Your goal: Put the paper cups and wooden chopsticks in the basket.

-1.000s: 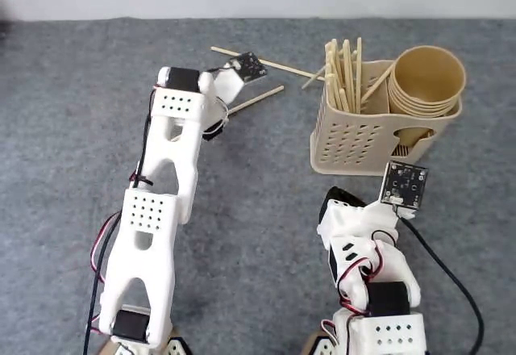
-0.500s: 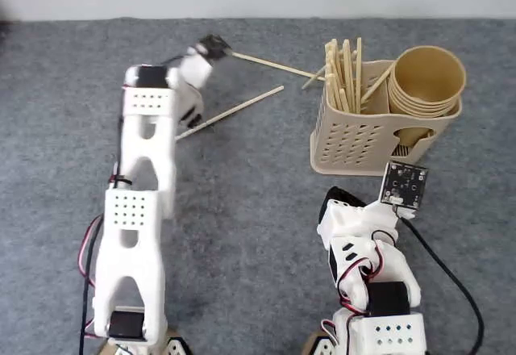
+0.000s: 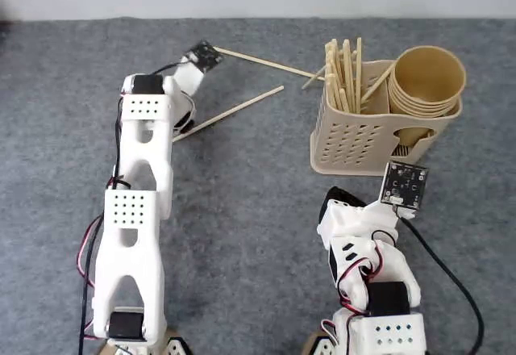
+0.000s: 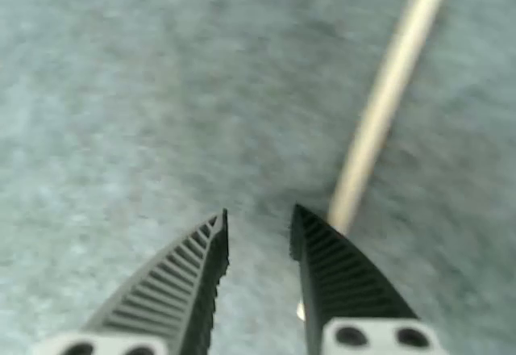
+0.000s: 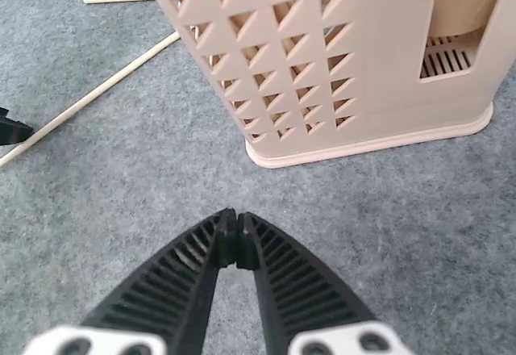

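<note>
Your left gripper (image 4: pixel 258 222) has swung back to the chopstick (image 4: pixel 387 89) tail; fingers released, stick just outside one jaw, not between; re-centre before closing; second chopstick (image 3: pixel 266 64) loose near basket (image 3: pixel 355 141); right gripper (image 5: pixel 236 226) clenched, empty.

No text, number or sign can be read on the basket (image 3: pixel 355 141) or paper cups (image 3: pixel 427 81).
</note>
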`<state>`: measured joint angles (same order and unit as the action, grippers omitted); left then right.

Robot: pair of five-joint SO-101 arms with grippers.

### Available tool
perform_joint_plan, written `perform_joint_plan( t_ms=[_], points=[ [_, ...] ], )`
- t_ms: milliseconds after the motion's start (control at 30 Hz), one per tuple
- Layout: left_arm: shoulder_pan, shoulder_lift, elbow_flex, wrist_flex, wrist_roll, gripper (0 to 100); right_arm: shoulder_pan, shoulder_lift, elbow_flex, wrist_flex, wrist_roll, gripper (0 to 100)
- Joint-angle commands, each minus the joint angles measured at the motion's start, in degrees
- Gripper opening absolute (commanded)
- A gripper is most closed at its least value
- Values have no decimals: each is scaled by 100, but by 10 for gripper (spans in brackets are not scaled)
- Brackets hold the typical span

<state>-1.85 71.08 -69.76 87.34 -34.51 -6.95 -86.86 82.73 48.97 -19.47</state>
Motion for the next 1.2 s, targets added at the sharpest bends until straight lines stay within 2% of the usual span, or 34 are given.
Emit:
perform_joint_plan(
  t_ms=[0, 133, 467, 667, 867, 1167],
  points=[
    [396, 9, 22, 598, -158, 74, -13, -57, -53, -127, -53, 9],
    [905, 0, -462, 1354, -141, 55, -13, -57, -53, -127, -53, 9],
    [1433, 0, -1147, 1319, -79, 55, -4, -57, -53, -127, -53, 9],
    [1547, 62, -1640, 1204, 826, 73, -4, -57, -53, -136, -53, 9],
    [1574, 123, -1631, 949, 1503, 187, -4, -57, -53, -136, -53, 9],
    [1618, 1055, -1666, 695, 1319, 193, -13, -57, -53, -136, -53, 9]
  ],
)
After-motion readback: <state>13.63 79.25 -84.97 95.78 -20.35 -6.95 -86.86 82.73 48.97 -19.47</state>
